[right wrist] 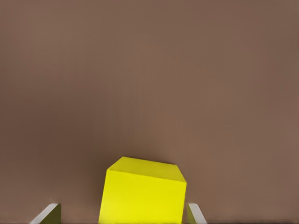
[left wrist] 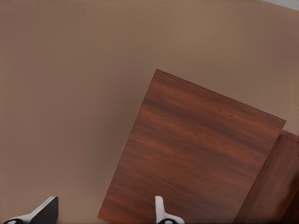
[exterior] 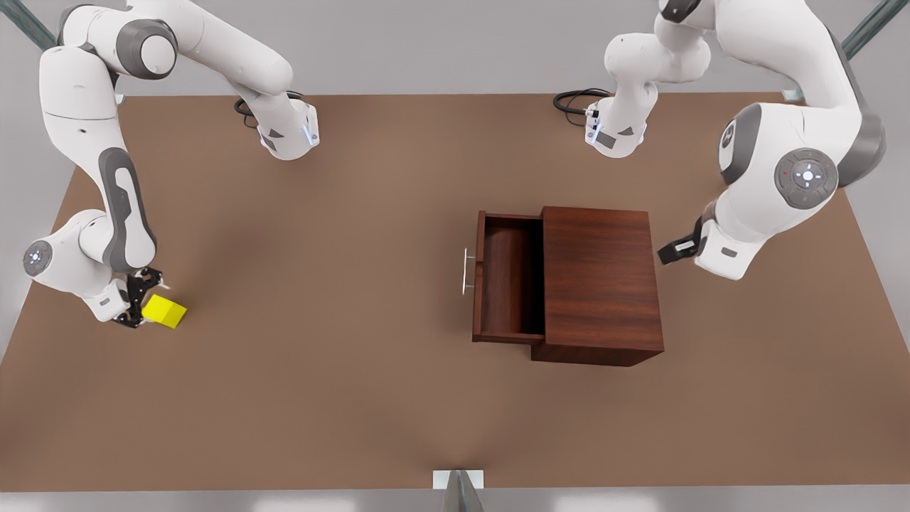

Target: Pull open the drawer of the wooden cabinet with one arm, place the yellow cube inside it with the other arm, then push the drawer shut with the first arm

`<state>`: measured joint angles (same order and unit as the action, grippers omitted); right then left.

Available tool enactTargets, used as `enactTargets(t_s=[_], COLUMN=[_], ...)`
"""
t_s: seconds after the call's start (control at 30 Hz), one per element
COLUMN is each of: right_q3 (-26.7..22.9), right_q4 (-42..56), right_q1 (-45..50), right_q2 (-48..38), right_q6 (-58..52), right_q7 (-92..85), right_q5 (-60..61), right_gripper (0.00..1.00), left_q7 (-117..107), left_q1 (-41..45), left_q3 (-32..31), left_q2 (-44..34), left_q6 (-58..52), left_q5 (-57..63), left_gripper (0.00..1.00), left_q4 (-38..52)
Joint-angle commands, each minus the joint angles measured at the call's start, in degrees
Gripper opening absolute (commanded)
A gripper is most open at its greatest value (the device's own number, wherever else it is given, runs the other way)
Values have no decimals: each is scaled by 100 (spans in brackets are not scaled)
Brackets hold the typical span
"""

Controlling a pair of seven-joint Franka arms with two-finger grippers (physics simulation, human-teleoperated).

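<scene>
On the front view's left side of the brown bench (exterior: 341, 370), the right pincer (exterior: 146, 304) reaches down around the yellow cube (exterior: 165, 311), which rests on the bench surface near that edge. From the right wrist view the cube (right wrist: 142, 196) sits between the two fingers, one fingertip (right wrist: 48, 213) standing clear of its side with a gap and the other (right wrist: 195, 214) just beside the opposite face; the pincer looks spread rather than clamped, though contact on the near side is hard to judge at this angle. Well apart from the cube, toward the front view's right, stands the wooden cabinet (exterior: 601, 284), a dark reddish-brown box. Its drawer (exterior: 508, 284) is pulled out toward the front view's left, showing a bare wooden interior, and a slim silver handle (exterior: 466, 271) sticks out from the drawer front. The left pincer (exterior: 675, 250) hangs just beside the cabinet's far side, on the front view's right, away from the drawer. In the left wrist view the cabinet top (left wrist: 196, 154) fills the space below, and two pale fingertips (left wrist: 161, 212) stand wide apart with nothing between them, so this pincer is open and holds nothing.
</scene>
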<state>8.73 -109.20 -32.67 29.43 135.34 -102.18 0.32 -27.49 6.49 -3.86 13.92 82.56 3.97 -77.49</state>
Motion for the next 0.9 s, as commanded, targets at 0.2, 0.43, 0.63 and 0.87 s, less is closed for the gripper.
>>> enactTargets(t_s=[0.2, 0.43, 0.63, 0.87], right_q3=[-73, -134, -161, -187], right_q4=[-5, -5, -5, 21], right_q1=[-20, -20, -37, -73], right_q2=[98, 230, 441, 599], right_q6=[212, 528, 528, 537], right_q7=[541, 998, 998, 1042], right_q5=[-14, -128, -128, -128], right_gripper=[100, 100, 100, 100], left_q7=[2327, 2309, 2318, 2196], left_q1=[2, 28, 10, 19], left_q3=[-18, -18, -1, -1], left_q2=[410, 454, 489, 533], left_q6=[226, 226, 235, 235], left_q5=[-90, -99, -248, -222], left_gripper=[100, 100, 100, 100], left_q4=[314, 314, 314, 314])
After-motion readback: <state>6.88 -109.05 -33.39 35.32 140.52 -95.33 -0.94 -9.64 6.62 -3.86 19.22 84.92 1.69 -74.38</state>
